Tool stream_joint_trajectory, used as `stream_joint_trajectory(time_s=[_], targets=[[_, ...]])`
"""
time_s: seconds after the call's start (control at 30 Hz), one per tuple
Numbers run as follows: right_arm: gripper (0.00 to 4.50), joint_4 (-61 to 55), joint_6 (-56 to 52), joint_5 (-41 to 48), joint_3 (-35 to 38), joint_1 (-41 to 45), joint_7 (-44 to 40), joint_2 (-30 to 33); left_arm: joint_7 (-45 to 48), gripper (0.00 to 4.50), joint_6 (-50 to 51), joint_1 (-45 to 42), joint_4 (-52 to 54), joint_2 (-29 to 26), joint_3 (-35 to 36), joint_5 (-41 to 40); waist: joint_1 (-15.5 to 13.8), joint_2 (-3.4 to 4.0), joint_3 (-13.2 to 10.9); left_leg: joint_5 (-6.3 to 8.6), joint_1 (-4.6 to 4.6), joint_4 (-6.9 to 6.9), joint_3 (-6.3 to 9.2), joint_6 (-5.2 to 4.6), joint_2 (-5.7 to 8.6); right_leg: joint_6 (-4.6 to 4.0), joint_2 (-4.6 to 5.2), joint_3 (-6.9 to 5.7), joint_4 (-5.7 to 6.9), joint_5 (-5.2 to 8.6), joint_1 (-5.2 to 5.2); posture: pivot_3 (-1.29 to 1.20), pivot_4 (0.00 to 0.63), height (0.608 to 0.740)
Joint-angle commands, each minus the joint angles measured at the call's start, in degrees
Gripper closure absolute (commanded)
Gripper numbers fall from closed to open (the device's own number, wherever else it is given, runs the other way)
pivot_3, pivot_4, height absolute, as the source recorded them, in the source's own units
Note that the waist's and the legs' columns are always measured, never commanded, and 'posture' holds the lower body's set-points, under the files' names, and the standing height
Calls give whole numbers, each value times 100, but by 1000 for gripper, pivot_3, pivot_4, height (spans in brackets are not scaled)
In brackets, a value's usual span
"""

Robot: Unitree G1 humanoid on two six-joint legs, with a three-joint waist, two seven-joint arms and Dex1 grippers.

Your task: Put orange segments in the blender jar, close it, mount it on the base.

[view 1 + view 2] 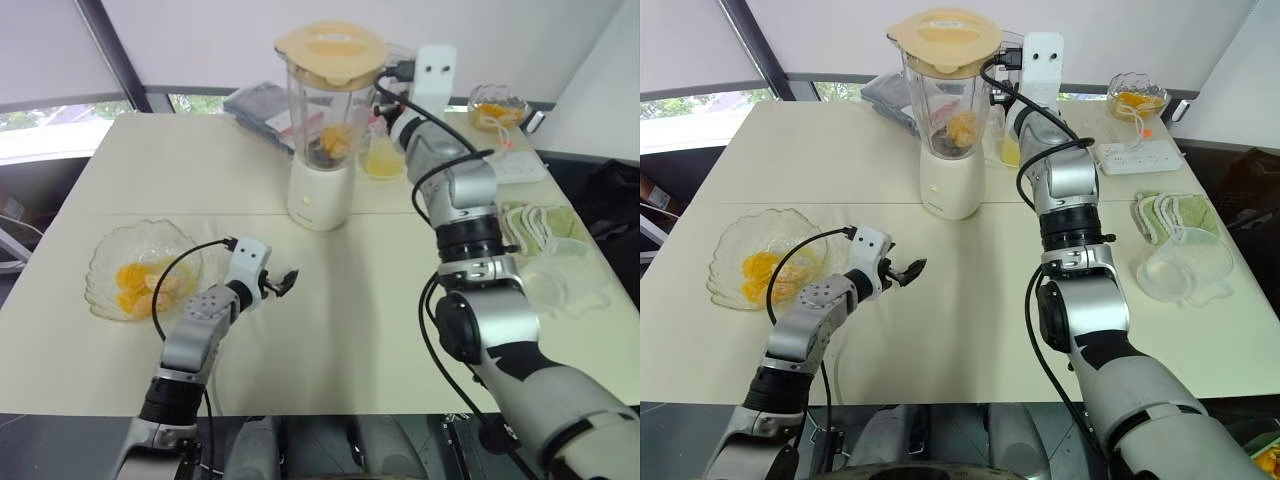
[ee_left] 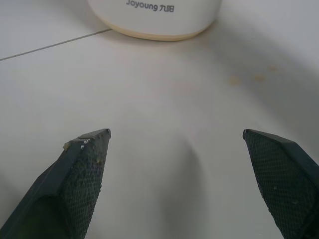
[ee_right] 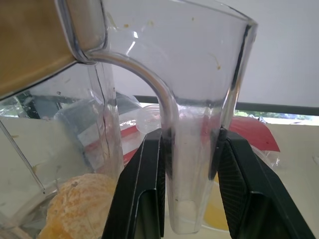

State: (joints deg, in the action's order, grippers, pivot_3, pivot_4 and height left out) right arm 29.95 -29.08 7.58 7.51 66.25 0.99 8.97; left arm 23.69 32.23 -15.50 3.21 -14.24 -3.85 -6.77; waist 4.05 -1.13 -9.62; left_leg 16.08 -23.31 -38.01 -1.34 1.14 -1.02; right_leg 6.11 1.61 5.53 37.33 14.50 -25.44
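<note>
The clear blender jar (image 1: 322, 110) stands on its white base (image 1: 320, 195) at the table's far middle, with the beige lid (image 1: 330, 50) on top. Orange segments (image 1: 336, 143) lie inside at the bottom. My right gripper (image 3: 191, 137) is shut on the jar's handle (image 3: 187, 199), one black finger on each side. My left gripper (image 1: 282, 282) hovers low over the table nearer me, open and holding nothing, with the base (image 2: 154, 17) ahead of it. A glass bowl (image 1: 105, 255) with more orange segments (image 1: 135, 280) sits to its left.
Behind the jar stands a small cup of yellow juice (image 1: 381, 160), and dark packets (image 1: 262, 103) lie further back. At the right are a small glass bowl of fruit (image 1: 498, 106), a power strip (image 1: 517, 166), green cloths (image 1: 540, 225) and a clear plastic container (image 1: 565, 285).
</note>
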Motion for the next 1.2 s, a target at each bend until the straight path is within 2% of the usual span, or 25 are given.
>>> stream_joint_trajectory(time_s=[0.03,0.07,0.1,0.13,0.27,0.57,0.73,0.8,0.93,1.2], targets=[[3551,-46,-84,-27,-76,-1,-144,18,-10,46,-60,41,182,47,-89,-21,-2,0,0,0,0,0,1,0,0,0,0,-1,0,0,0,0,150,740],[3551,-24,-90,-25,-68,11,-155,21,-16,46,-57,52,193,63,-99,-22,-3,0,1,0,0,0,2,0,0,0,0,-2,1,0,0,0,150,740],[2573,-5,-90,-28,-67,20,-163,26,-18,0,-57,62,201,74,-105,-20,-2,-1,2,0,0,0,3,1,0,0,0,-3,1,0,1,0,150,740],[2202,13,-89,-36,-71,27,-174,32,-20,0,-59,69,203,83,-107,-18,2,-1,2,-1,0,0,3,1,0,0,0,-3,0,0,2,0,150,740],[141,85,-80,-48,-57,51,-198,43,-31,0,-56,69,200,90,-108,-28,-3,-1,1,-2,-1,-1,4,3,1,1,1,-3,1,-1,1,0,150,740],[59,-121,-161,-51,-4,-54,-167,56,-26,0,-62,76,198,70,-104,-38,6,-1,1,-2,-1,-1,5,3,1,2,1,-4,2,-1,1,0,150,740],[59,-1325,-681,11,24,-801,-190,181,39,0,-41,93,244,14,-70,-79,-22,-1,2,-2,-4,-1,13,3,1,2,4,-13,0,-1,2,0,150,740],[59,-2021,-902,166,85,-1225,-294,196,115,0,-21,109,291,-35,24,-184,-24,-1,2,-2,-7,-1,13,3,5,2,8,-13,-3,-1,2,0,150,740],[59,-3967,-1101,693,296,-2766,-689,216,328,0,24,222,600,-187,263,-499,-27,-2,2,-2,-9,0,22,2,4,3,8,-20,-5,-1,4,0,150,740],[59,-6421,-578,749,-63,-5728,-1770,1092,295,0,182,742,1788,-401,677,-929,-5,-4,2,-2,4,-9,20,2,7,6,4,-18,-5,-3,23,0,150,740]])
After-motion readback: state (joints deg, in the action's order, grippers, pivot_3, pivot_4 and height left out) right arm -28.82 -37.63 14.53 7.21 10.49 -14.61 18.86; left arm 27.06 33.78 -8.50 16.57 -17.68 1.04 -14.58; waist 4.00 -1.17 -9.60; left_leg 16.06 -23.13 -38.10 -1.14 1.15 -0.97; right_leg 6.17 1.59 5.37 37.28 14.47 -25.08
